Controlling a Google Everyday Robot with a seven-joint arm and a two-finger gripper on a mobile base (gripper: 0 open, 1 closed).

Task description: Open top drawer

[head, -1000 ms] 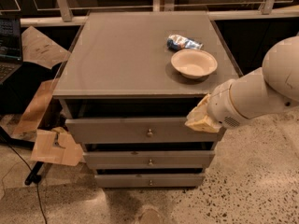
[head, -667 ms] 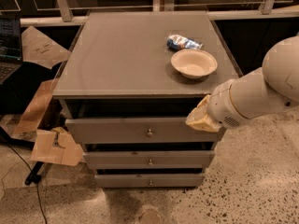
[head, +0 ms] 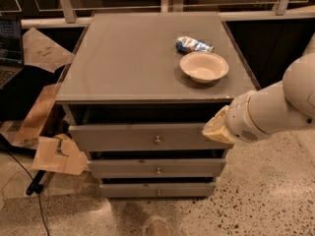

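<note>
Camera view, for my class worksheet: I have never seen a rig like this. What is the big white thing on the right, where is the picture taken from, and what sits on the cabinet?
The big white shape is a robot's arm, reaching in from the right. Its gripper, the tan tip, is at the right end of the wide grey top drawer front, well away from the small round metal knob. Whether it grips anything cannot be seen. The one camera looks down on the front of the grey wooden cabinet. On the cabinet's top lie a round white bowl and a crumpled blue-and-white packet. Two slimmer grey drawers sit below.
</note>
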